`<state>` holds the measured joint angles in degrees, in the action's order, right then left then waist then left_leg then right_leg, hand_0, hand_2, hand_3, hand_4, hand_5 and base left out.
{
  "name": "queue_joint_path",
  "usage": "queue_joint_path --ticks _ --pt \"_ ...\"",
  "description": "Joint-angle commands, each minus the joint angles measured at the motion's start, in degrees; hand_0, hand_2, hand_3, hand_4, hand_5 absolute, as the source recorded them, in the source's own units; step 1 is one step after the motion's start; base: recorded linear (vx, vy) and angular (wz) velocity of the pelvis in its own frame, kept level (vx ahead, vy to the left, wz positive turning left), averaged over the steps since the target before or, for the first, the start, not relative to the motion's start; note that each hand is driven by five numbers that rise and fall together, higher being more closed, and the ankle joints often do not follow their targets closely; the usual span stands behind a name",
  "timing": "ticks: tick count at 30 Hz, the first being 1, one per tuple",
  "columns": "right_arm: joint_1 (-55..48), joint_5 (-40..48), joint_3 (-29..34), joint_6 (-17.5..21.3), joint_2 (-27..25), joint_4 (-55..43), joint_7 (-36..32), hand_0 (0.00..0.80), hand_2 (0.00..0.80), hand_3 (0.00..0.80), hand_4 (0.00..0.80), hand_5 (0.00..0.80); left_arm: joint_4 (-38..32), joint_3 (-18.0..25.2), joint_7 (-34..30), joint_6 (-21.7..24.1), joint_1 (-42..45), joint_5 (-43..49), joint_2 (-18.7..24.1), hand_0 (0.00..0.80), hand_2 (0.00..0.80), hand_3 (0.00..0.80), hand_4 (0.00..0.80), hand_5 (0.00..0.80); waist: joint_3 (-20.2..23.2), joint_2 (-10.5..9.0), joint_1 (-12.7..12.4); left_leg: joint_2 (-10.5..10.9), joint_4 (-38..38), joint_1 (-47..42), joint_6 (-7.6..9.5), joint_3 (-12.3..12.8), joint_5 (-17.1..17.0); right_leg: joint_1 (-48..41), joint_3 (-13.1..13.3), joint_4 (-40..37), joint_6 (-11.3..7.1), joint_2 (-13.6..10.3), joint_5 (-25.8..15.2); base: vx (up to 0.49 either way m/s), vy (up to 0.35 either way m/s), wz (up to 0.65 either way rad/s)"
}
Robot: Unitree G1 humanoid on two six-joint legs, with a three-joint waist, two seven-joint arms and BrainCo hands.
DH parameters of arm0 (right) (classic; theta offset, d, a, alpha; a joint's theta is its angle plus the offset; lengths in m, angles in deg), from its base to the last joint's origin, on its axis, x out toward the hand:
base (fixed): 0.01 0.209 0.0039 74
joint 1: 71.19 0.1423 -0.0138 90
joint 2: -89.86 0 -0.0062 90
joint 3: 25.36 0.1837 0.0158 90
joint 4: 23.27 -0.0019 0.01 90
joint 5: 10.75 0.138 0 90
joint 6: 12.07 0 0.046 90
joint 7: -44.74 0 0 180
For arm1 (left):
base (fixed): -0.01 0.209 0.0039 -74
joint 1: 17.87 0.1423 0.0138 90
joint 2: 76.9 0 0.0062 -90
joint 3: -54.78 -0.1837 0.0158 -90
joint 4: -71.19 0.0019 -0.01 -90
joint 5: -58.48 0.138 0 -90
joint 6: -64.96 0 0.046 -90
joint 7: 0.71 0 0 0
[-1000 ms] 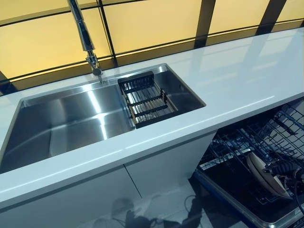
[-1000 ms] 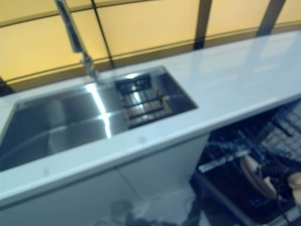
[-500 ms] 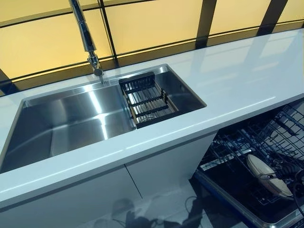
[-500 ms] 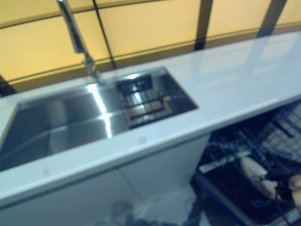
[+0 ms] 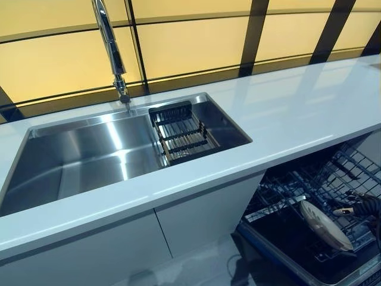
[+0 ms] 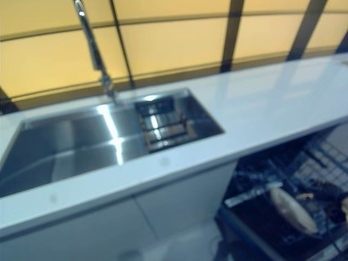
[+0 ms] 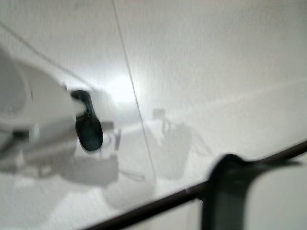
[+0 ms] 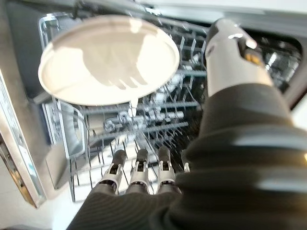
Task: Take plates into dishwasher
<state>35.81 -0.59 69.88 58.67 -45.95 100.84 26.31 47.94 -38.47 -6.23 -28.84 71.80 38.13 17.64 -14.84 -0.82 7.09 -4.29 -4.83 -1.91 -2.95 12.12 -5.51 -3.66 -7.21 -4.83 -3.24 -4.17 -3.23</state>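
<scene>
One plate point(image 5: 325, 225) stands on edge in the lower rack point(image 8: 144, 120) of the open dishwasher point(image 5: 280, 262), below the right end of the desk point(image 5: 286, 113). The right robot hand point(image 8: 139, 175) hangs just beside the plate, apart from it, fingers point(image 8: 115, 168) straight and spread, holding nothing. In the right wrist view the plate's broad face is turned toward the palm, directly ahead of the fingertips, its long axis running across the rack tines. The left robot hand is not visible in any view. The sink point(image 5: 89, 155) holds no plates.
</scene>
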Motion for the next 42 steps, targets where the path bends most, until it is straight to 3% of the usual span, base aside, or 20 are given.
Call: queue_joint_path --ticks 1,3,5,7,8,9,12,15,19,21,23,25,26,27,28,30,34,37,40,42 --pt "-1.5 2.7 4.0 0.5 -5.7 0.7 3.7 0.0 0.0 0.0 0.0 0.0 4.9 1.3 4.2 -2.5 -1.0 3.3 2.8 0.0 0.0 0.0 0.0 0.0 3.5 -2.97 -1.1 -3.0 2.7 -3.8 -0.25 -2.1 7.4 2.5 -2.8 9.5 -0.16 0.8 7.5 0.069 -0.174 0.12" --pt "-2.2 3.2 4.9 0.4 -6.4 1.4 4.2 0.0 0.0 0.0 0.0 0.0 5.3 1.8 4.7 -2.6 -0.6 3.6 3.0 0.0 0.0 0.0 0.0 0.0 3.6 -3.18 -1.3 -3.4 2.6 -4.1 -0.71 -2.4 7.1 2.3 -3.3 9.4 0.15 1.1 7.6 0.045 -0.118 0.15" --pt "-3.4 4.1 7.5 0.2 -7.9 4.3 4.8 0.0 0.0 0.0 0.0 0.0 5.7 2.4 5.4 -2.4 0.5 3.9 3.2 0.0 0.0 0.0 0.0 0.0 3.6 -3.34 -1.9 -4.7 1.3 -3.7 -2.17 -2.3 4.5 1.5 -4.4 8.6 0.48 2.1 7.6 0.04 -0.156 0.13" --pt "-4.7 3.2 11.5 1.8 -10.4 11.1 5.2 0.0 0.0 0.0 0.0 0.0 5.7 2.4 5.8 -1.5 0.8 3.3 2.8 0.0 0.0 0.0 0.0 0.0 2.2 -3.58 -3.3 -6.7 1.2 1.8 -4.89 -2.0 -0.1 0.1 -4.3 6.3 0.31 3.2 6.8 -0.099 -0.171 0.16" --pt "-5.1 3.7 12.7 1.7 -11.1 12.9 5.5 0.0 0.0 0.0 0.0 0.0 5.6 2.5 5.3 -1.6 0.4 3.4 2.7 0.0 0.0 0.0 0.0 0.0 1.7 -3.9 -3.3 -7.1 3.6 3.2 -4.71 -1.0 0.2 0.3 -4.8 6.0 0.4 2.9 6.6 -0.226 -0.172 0.11" --pt "-6.2 2.4 15.0 1.5 -12.1 15.8 5.4 0.0 0.0 0.0 0.0 0.0 5.3 2.3 4.4 -1.5 -0.5 3.5 2.5 0.0 0.0 0.0 0.0 0.0 1.7 -4.56 -2.4 -7.0 7.6 2.3 -3.84 1.7 3.3 1.6 -6.6 5.7 0.65 1.7 5.9 -0.214 -0.077 0.03" --pt "-12.6 2.3 21.6 3.2 -12.1 21.0 5.2 0.0 0.0 0.0 0.0 0.0 5.8 1.7 2.9 -1.5 -2.2 5.1 1.7 0.0 0.0 0.0 0.0 0.0 3.6 -5.35 0.3 -5.8 11.8 -3.6 -2.47 5.1 8.6 4.9 -10.5 6.0 1.47 0.1 4.3 -0.239 0.017 0.23" --pt "-19.1 2.8 27.4 4.7 -11.1 25.0 4.9 0.0 0.0 0.0 0.0 0.0 5.8 1.0 2.2 -2.7 -3.8 5.3 2.1 0.0 0.0 0.0 0.0 0.0 5.5 -3.89 2.4 -4.8 17.6 -9.2 -3.63 2.4 8.8 6.7 -10.4 5.7 2.32 2.5 4.7 -0.138 -0.016 0.27" --pt "-22.2 3.4 29.3 5.6 -9.1 27.6 3.7 0.0 0.0 0.0 0.0 0.0 6.6 -0.5 1.6 -3.2 -5.4 4.6 1.7 0.0 0.0 0.0 0.0 0.0 6.4 -2.27 3.3 -2.2 21.8 -10.6 -5.14 -0.3 6.9 9.2 -11.5 4.9 3.17 4.4 3.7 -0.289 0.025 0.35" --pt "-21.3 3.0 27.5 4.4 -7.8 28.5 3.7 0.0 0.0 0.0 0.0 0.0 6.3 -1.5 2.3 -3.4 -6.1 4.0 1.2 0.0 0.0 0.0 0.0 0.0 6.2 -1.37 3.5 0.1 18.9 -11.4 -3.97 -1.0 9.6 12.6 -11.6 6.3 2.37 4.9 2.9 -0.402 0.104 0.13" --pt "-19.9 3.6 25.8 2.4 -6.9 29.5 4.6 0.0 0.0 0.0 0.0 0.0 5.9 -2.1 2.7 -3.5 -7.2 3.9 1.3 0.0 0.0 0.0 0.0 0.0 5.0 -1.19 3.8 1.1 13.3 -12.7 -1.62 0.5 15.2 17.2 -12.0 10.0 0.7 3.7 1.8 -0.333 0.122 0.49" --pt "-18.7 4.9 24.7 0.7 -6.5 31.1 5.1 0.0 0.0 0.0 0.0 0.0 5.9 -2.3 2.9 -3.8 -8.0 3.6 1.2 0.0 0.0 0.0 0.0 0.0 4.4 -1.27 4.2 1.5 11.9 -13.4 -0.34 1.5 18.3 19.5 -12.3 12.0 -0.35 2.6 1.1 -0.354 0.122 -0.1" --pt "-17.4 6.1 23.6 -2.1 -5.5 33.2 5.7 0.0 0.0 0.0 0.0 0.0 6.2 -3.0 3.3 -4.3 -9.4 3.4 1.3 0.0 0.0 0.0 0.0 0.0 3.6 -1.52 4.1 1.8 11.0 -13.1 1.02 1.7 20.8 21.4 -12.2 13.4 -1.52 1.5 0.2 -0.521 0.133 0.04" --pt "-15.7 5.5 21.8 -5.1 -3.6 34.8 5.4 0.0 0.0 0.0 0.0 0.0 6.7 -3.2 4.1 -4.7 -10.0 3.0 1.5 0.0 0.0 0.0 0.0 0.0 2.8 -1.99 3.5 2.7 10.4 -12.3 1.9 0.3 22.2 22.1 -11.7 13.1 -2.8 1.1 -1.4 -0.59 0.107 0.49" --pt "-14.8 3.2 19.4 -9.3 -1.9 37.5 3.8 0.0 0.0 0.0 0.0 0.0 7.7 -2.8 4.9 -5.0 -9.7 2.8 1.7 0.0 0.0 0.0 0.0 0.0 2.5 -2.47 2.6 3.3 10.2 -11.8 2.1 -0.3 22.3 21.3 -12.3 11.4 -3.54 1.0 -2.7 -0.446 0.059 0.57" --pt "-14.4 0.8 17.5 -11.8 -0.9 40.3 1.6 0.0 0.0 0.0 0.0 0.0 8.5 -2.1 5.1 -5.2 -9.1 2.5 2.1 0.0 0.0 0.0 0.0 0.0 2.3 -3.3 1.4 4.0 10.2 -10.6 3.15 -0.4 22.6 19.4 -12.8 8.9 -3.95 1.1 -3.9 -0.313 0.014 0.48" --pt "-14.3 1.4 15.9 -11.5 1.1 42.1 0.9 0.0 0.0 0.0 0.0 0.0 8.8 -1.1 5.7 -5.1 -8.5 2.3 2.3 0.0 0.0 0.0 0.0 0.0 1.4 -4.55 0.1 5.3 10.2 -8.8 4.55 -1.1 22.8 18.3 -13.1 5.6 -4.97 0.3 -7.1 -0.229 0.037 -0.04" --pt "-13.5 2.9 15.7 -12.2 1.7 40.9 2.6 0.0 0.0 0.0 0.0 0.0 9.5 -0.2 5.5 -3.7 -8.1 2.0 2.6 0.0 0.0 0.0 0.0 0.0 2.4 -4.07 0.0 5.8 10.8 -10.4 4.01 -0.8 22.8 18.2 -14.2 2.3 -4.55 0.0 -7.1 -0.401 0.129 0.03" --pt "-12.7 2.2 13.6 -13.1 3.5 39.0 3.0 0.0 0.0 0.0 0.0 0.0 7.5 -1.5 4.9 -2.7 -8.5 3.9 3.1 0.0 0.0 0.0 0.0 0.0 1.5 -4.34 -0.5 6.9 16.8 -7.3 4.66 -0.1 24.9 19.1 -13.2 0.0 -6.11 -2.2 -7.9 -0.355 0.07 -0.09" --pt "-14.6 -0.1 13.8 -12.8 5.0 38.3 2.9 0.0 0.0 0.0 0.0 0.0 6.3 -2.1 4.1 -3.9 -8.8 5.6 4.1 0.0 0.0 0.0 0.0 0.0 -0.8 -5.3 0.5 7.1 17.1 -6.6 5.1 1.0 22.6 20.4 -11.2 2.2 -6.15 -5.3 -11.1 -0.361 -0.002 -0.15"
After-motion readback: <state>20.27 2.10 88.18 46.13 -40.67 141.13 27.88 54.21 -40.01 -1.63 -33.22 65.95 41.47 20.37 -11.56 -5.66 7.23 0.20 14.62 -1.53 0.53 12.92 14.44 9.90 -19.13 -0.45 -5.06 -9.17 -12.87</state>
